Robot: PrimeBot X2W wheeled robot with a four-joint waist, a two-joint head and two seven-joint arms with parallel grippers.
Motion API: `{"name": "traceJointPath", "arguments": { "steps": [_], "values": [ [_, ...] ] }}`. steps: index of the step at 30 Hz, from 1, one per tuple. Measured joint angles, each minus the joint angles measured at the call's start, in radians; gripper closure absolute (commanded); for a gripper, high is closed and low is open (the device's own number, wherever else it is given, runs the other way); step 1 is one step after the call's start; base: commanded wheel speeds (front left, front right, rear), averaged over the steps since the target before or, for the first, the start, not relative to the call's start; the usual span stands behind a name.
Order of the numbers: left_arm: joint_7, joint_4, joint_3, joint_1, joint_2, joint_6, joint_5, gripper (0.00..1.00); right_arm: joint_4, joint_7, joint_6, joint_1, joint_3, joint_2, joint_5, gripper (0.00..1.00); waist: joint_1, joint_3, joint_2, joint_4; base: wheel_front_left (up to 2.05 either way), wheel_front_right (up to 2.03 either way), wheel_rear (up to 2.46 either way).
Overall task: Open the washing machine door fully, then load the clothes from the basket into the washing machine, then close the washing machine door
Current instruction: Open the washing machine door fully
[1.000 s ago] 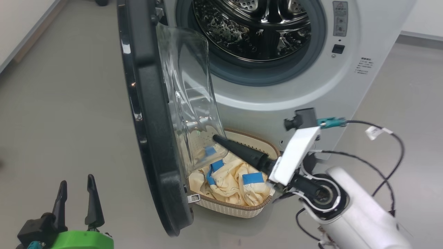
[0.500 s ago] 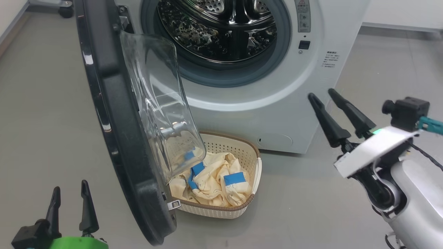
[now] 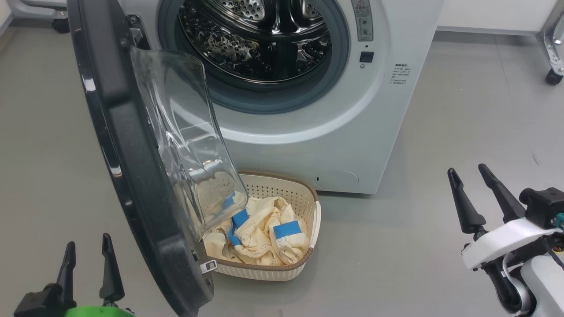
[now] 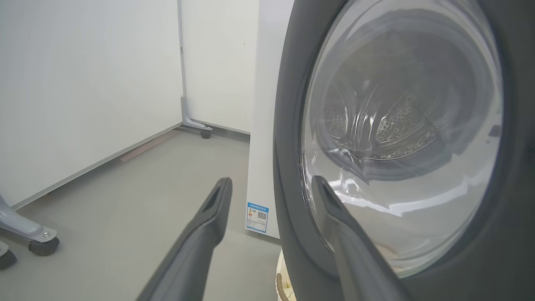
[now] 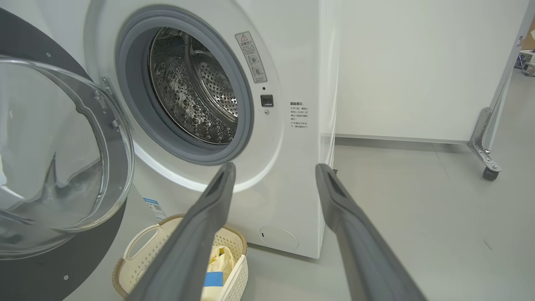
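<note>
On the grey floor (image 3: 418, 246), the washer (image 3: 352, 132) stands with its door (image 3: 123, 154) swung open. The basket (image 3: 264, 270) of clothes (image 3: 260, 229) sits just before it. The left gripper (image 3: 88, 241) and right gripper (image 3: 466, 169) are spread wide, empty, touching nothing.

The white washing machine (image 3: 352, 132) stands with its round mouth uncovered, showing the perforated steel drum (image 3: 255, 39). The washing machine door (image 3: 119, 145), black-rimmed with a bulging clear glass bowl, is swung out on its left hinge, roughly square to the front. Under that glass, the cream basket (image 3: 282, 269) sits on the floor (image 3: 440, 132) just before the machine, holding crumpled cream-yellow clothes (image 3: 260, 229) with blue bands.
</note>
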Motion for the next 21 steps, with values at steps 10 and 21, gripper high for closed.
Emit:
{"name": "traceJointPath", "arguments": {
  "steps": [10, 21],
  "values": [
    [0.000, -0.002, 0.023, 0.010, 0.000, -0.001, 0.019, 0.00, -0.040, 0.009, -0.066, 0.094, -0.187, 0.086, -0.138, 0.00, 0.0000, 0.006, 0.0000, -0.032, 0.00, 0.00, 0.00],
    [0.000, 0.000, 0.029, 0.025, 0.000, -0.009, 0.030, 0.00, -0.064, 0.009, -0.089, 0.218, -0.312, 0.184, -0.215, 0.00, 0.0000, 0.005, 0.0000, -0.048, 0.00, 0.00, 0.00]
  ]
}}
